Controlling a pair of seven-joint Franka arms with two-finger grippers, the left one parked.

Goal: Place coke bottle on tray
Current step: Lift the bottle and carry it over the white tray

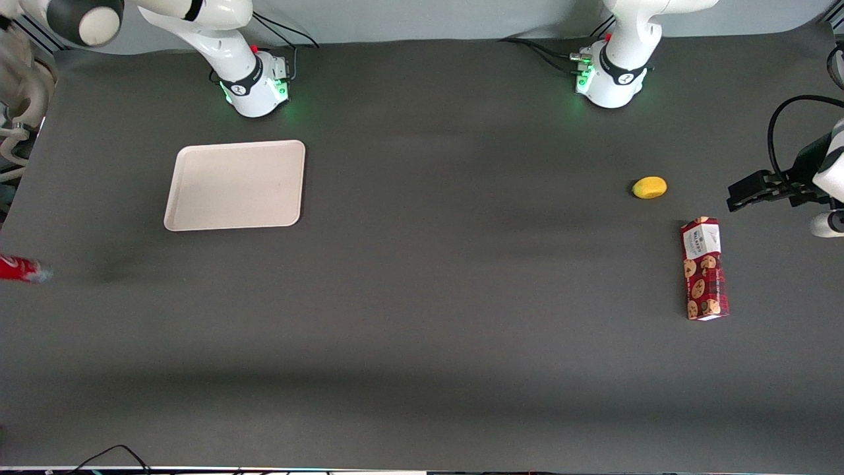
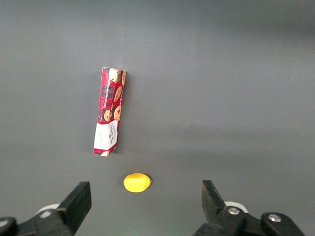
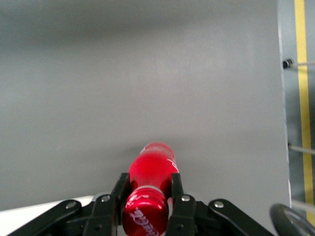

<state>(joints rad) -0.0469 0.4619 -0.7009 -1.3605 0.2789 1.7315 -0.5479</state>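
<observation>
The right arm's hand is clamped on the coke bottle: in the right wrist view the two black fingers press against either side of the bottle's neck, just below the red cap, with the red body extending away from the hand over bare grey desk. The white script logo shows on the cap end.

In the front view only part of the coke bottle is visible at the frame's edge, toward the working arm's end of the desk; the hand itself falls outside that view. The bottle is held clear of the surface.

The tray, cream-white with rounded corners and a low rim, lies flat on the desk in front of the working arm's base. Nothing rests in it. The bottle is nearer the front camera than the tray and apart from it.

Toward the parked arm's end, a red cookie box lies on its side, with a small yellow lemon-like object near it, farther from the front camera. The two are not touching.
</observation>
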